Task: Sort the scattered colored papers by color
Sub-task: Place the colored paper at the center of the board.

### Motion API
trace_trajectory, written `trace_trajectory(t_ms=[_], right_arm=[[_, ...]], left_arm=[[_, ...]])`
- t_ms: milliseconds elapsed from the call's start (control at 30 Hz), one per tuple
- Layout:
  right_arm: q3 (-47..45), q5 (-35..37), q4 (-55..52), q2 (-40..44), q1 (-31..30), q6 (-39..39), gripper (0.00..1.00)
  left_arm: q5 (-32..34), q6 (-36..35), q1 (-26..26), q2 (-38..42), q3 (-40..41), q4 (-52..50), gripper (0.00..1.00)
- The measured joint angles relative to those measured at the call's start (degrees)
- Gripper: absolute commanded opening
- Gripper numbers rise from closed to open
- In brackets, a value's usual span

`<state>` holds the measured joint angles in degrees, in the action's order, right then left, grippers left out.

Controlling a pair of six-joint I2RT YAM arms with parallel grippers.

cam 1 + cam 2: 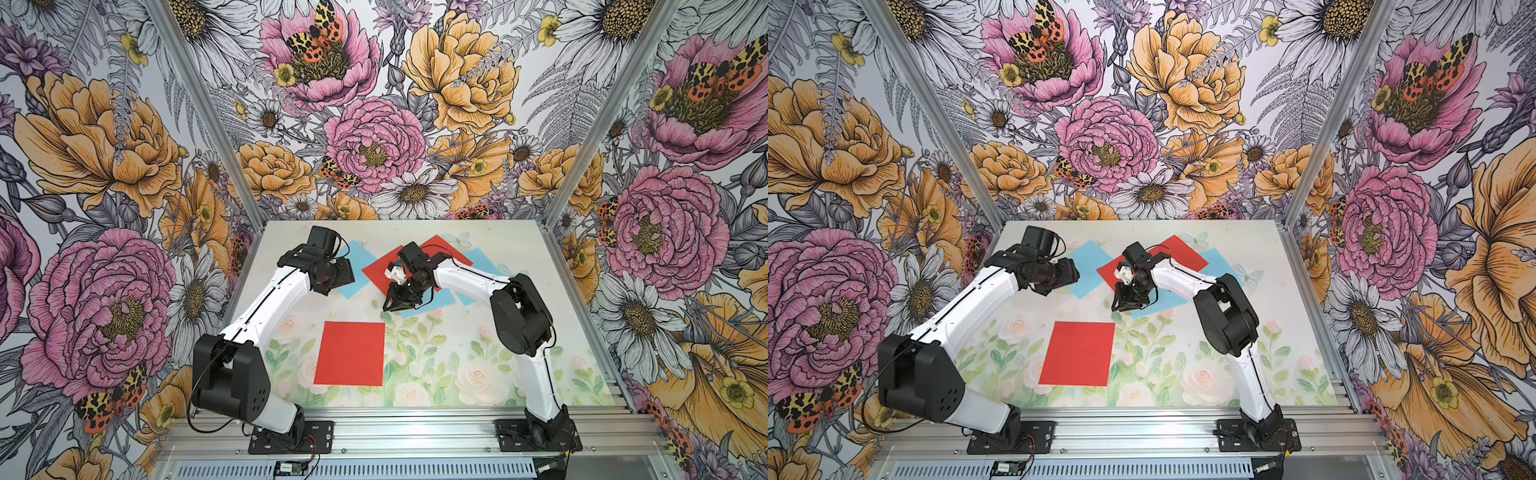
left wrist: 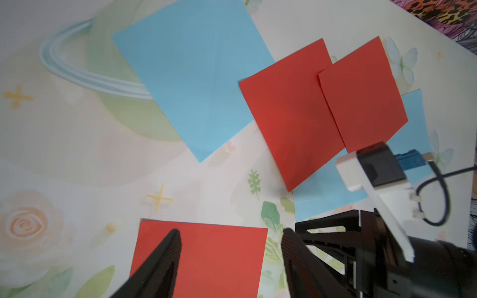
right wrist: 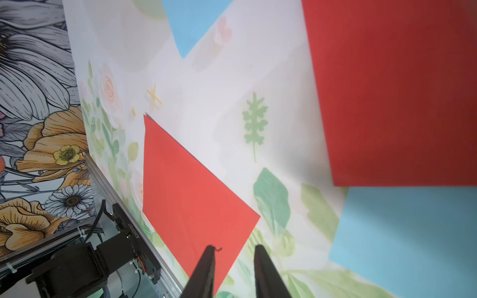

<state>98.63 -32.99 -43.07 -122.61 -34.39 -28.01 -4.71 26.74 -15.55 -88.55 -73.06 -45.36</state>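
The bench [image 1: 540, 374] carries all six papers; take 12 o'clock as its back wall in the top views. A lone red sheet [image 1: 351, 353] lies flat toward 6 o'clock, edges square to the bench, well apart from the rest.

The unsorted cluster sits toward 12 o'clock. Two overlapping red sheets [image 2: 289, 116] lie cornerwise, with the left blue sheet [image 1: 1090, 270] at their 9 o'clock, the right blue sheet [image 1: 484, 262] at 3 and the near blue sheet [image 1: 436, 305] at 6, partly beneath them.

The right gripper [image 1: 392, 303] hovers by that near blue sheet, fingers slightly parted and empty. The left gripper [image 2: 232, 245] shows its fingers wide apart, also empty, seen against the lone red sheet.

The clustered reds lie at about 1 o'clock just beside the right fingers, so the right arm looks better placed to take one. The sheets have no long axis, so a jutting corner seems the likeliest hold.
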Motion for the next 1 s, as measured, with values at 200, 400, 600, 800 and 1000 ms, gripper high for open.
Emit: trace_trajectory(t_ms=[200,400,600,800,1000], right_arm=[[7.2,1.4,-0.9,-0.5,5.4,1.6,0.30],[15.0,3.2,-1.3,-4.7,6.9,2.0,0.30],[19.1,6.3,-1.5,-9.2,8.7,1.1,0.32],[19.7,8.8,-1.9,-11.4,10.6,-0.3,0.33],[22.4,10.4,-2.4,-13.3,10.6,-2.1,0.34]], left_arm=[[-2.5,1.4,0.6,-5.1,-1.4,2.6,0.62],[-6.0,-0.8,3.8,-14.2,-8.8,4.0,0.61],[-10.4,-5.0,4.5,-27.1,-18.5,4.5,0.61],[-11.5,-10.1,4.5,-32.9,-26.3,1.5,0.61],[-10.3,-14.5,4.3,-34.7,-30.6,-0.4,0.61]])
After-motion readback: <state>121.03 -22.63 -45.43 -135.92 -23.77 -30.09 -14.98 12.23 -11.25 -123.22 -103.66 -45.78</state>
